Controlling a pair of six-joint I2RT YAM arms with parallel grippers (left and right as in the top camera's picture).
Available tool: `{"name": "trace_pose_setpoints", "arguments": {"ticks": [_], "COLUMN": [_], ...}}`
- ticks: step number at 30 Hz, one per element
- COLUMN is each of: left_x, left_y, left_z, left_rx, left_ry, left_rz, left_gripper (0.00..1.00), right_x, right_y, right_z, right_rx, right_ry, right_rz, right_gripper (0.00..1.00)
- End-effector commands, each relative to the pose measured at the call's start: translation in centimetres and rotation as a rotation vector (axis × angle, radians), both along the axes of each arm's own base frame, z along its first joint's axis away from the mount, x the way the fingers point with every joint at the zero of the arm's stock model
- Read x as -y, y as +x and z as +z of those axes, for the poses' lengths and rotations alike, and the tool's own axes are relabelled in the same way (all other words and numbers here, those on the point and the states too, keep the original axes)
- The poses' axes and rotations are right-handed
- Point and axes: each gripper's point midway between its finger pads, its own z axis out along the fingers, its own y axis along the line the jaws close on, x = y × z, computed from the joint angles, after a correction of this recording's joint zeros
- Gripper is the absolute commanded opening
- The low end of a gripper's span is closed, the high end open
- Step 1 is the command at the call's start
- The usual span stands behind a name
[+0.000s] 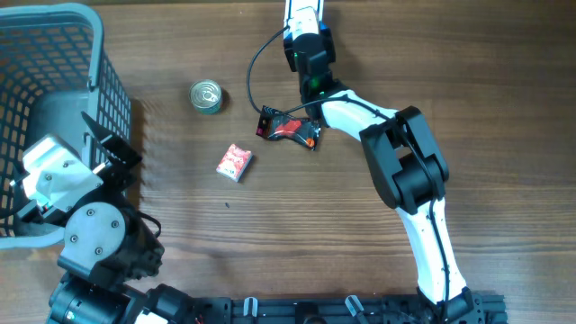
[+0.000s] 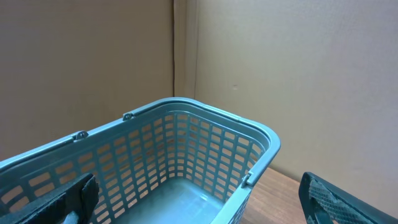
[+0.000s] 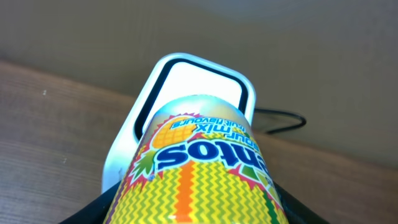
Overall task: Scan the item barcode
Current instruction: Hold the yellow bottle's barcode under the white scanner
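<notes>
Quickly, left to right; teal basket sits at the far left edge of the wooden table, and the left wrist view looks into it and we see no items inside; left gripper hovers at the basket's right wall, its fingers spread wide with nothing between them, so we mark it as fully apart and holding nothing; next a small round tin stands upright on the table, well apart from the basket; below and just right of it a red and white packet lies flat; further right a dark wrapper with red print lies near the right arm; a black cable loops past the wrapper up toward the top edge; at top centre the white scanner stands with its bright window facing the right wrist camera; right gripper is clamped on the yellow can, dark fingers showing on both sides of it; the can's end is right up against the scanner window, whether touching we cannot tell; its pineapple label reads upside down in the wrist view; we see no barcode on the side facing us; from overhead the can itself is hidden under the right wrist
</notes>
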Motion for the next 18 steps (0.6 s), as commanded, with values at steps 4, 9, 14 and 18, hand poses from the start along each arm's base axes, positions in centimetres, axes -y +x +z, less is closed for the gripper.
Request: {"name": "trace_pose_setpoints", "arguments": {"ticks": [4, 9, 14, 18], "left_x": [-0.4, -0.4, -0.4, -0.4], "left_y": [-0.4, -0.4, -0.4, -0.4], "left_z": [0.0, 0.0, 0.0, -0.3], "left_rx": [-0.014, -0.016, -0.018, -0.036], "left_ry": [0.008, 0.009, 0.01, 0.018], "left_rz": [0.021, 0.021, 0.02, 0.02], "left_gripper": [1.0, 1.0, 1.0, 1.0], "right_x": [2.3, 4.3, 7.7, 12.3], "right_y": [-0.5, -2.0, -3.7, -4.7], "right_z": [10.5, 13.7, 15.5, 15.0], "right_rx": [0.106, 0.083, 0.043, -0.035], "right_ry": [0.023, 0.024, -0.017, 0.037], "right_rz": [-0.108, -0.181, -0.297, -0.421], "right_gripper": [0.45, 0.43, 0.43, 0.45]}}
